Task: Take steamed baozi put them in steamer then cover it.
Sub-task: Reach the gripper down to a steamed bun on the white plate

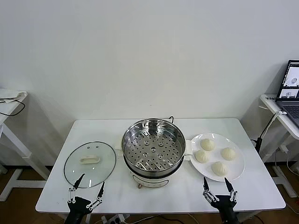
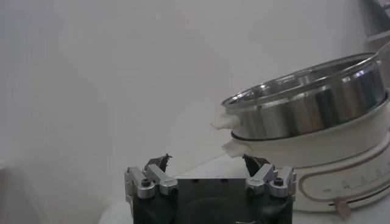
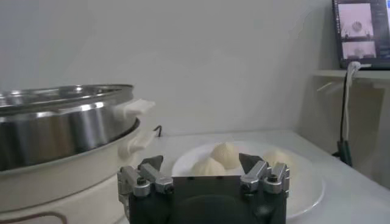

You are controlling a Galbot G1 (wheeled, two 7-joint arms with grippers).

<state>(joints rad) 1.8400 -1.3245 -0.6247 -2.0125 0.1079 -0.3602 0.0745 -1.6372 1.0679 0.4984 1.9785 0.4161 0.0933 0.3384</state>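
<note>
Steamer [image 1: 153,148]: polished, mirror-glossy steel pot, perforated steel tray, smooth cream plastic-looking base. Cover [image 1: 89,164]: clear glass, metal rim, cream handle. Steamed baozi [image 1: 208,144]: matt, doughy. Plate [image 1: 237,170]: glossy white. Table [image 1: 117,193]: smooth matt white.

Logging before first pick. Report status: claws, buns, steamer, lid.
Left claw and right claw open, at the table's near edge. Four baozi on plate. Steamer uncovered, empty; lid flat on table. Nothing in the way.

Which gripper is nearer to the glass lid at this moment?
Left. The left gripper, open, sits at the near edge of the glass lid. The right gripper, also open, is across the table by the plate of buns, beyond the steamer.
</note>
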